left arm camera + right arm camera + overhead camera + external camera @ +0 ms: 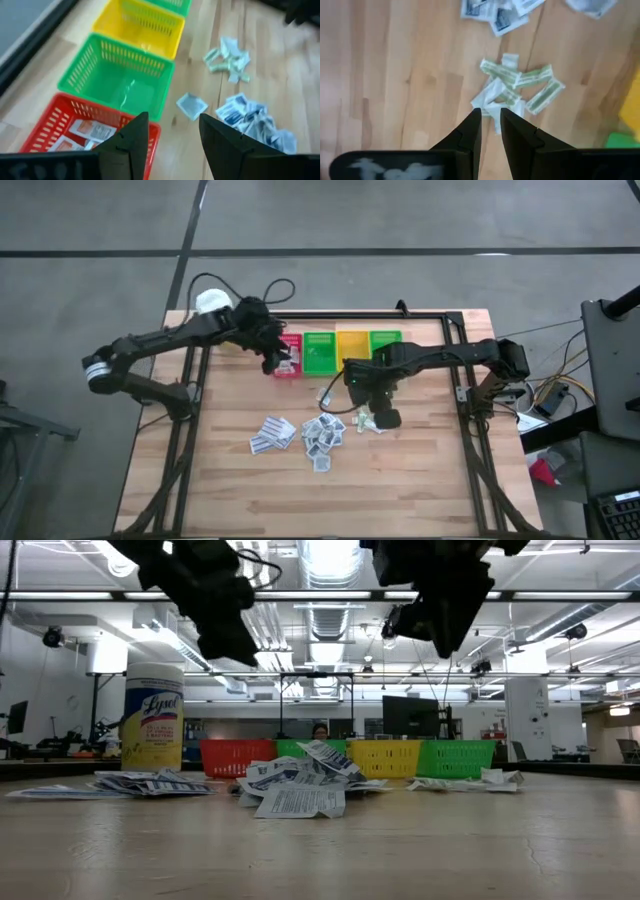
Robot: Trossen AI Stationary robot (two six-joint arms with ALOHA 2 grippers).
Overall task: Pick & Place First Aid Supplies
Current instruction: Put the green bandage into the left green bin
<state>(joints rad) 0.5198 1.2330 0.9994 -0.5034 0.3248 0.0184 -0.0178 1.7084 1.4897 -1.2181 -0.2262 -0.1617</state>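
The first aid supplies point(318, 434) are small flat white sachets, lying in loose heaps on the wooden table point(230, 500) near its middle: one heap with grey print to the left point(272, 434), one with blue print in the middle, and a small green-printed cluster point(512, 85) to the right. A few red-printed packets point(92, 131) lie in the red bin point(288, 356) at the far side.

The right gripper point(490, 117) hangs over the green-printed cluster, its fingers drawn close with a narrow gap; it seems to hold nothing, though the tips hide part of a packet. The left gripper point(172, 132) hovers above the red bin, fingers spread and empty.
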